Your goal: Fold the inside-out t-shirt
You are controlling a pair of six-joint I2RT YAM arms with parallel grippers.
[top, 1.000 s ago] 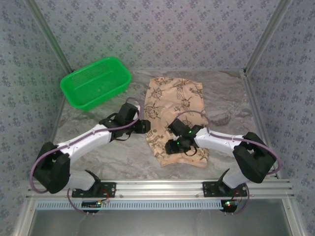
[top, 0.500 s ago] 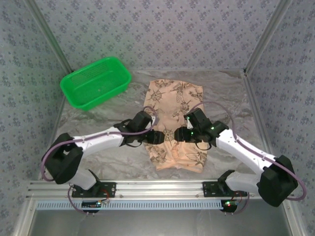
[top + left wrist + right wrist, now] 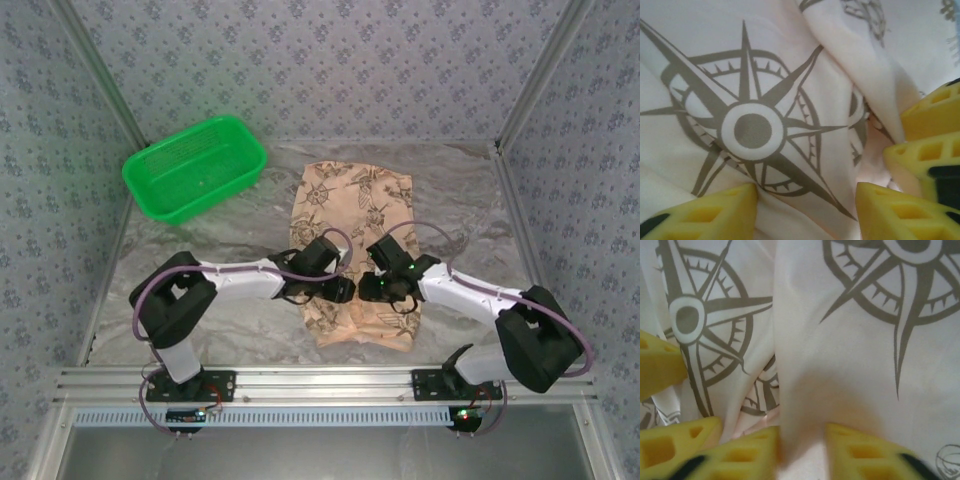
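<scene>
Tan-peach cloth with dark brown compass roses: the t-shirt lies in the middle of the table as a narrow oblong. Its long axis runs away from the arm bases, printed side up, and it looks folded lengthwise already. Both grippers are down on its near half, tips almost meeting. The right gripper is closing on a raised ridge of cloth. The left gripper has its jaws apart, straddling a compass rose, tips on the cloth, nothing pinched. Step, probably: taking hold for the crosswise fold. Next, the left should close on its own pinch, then both lift evenly and carry over; an uneven lift would skew the fold. The cloth is soft, rucked by the grippers, flatter at the far end.
</scene>
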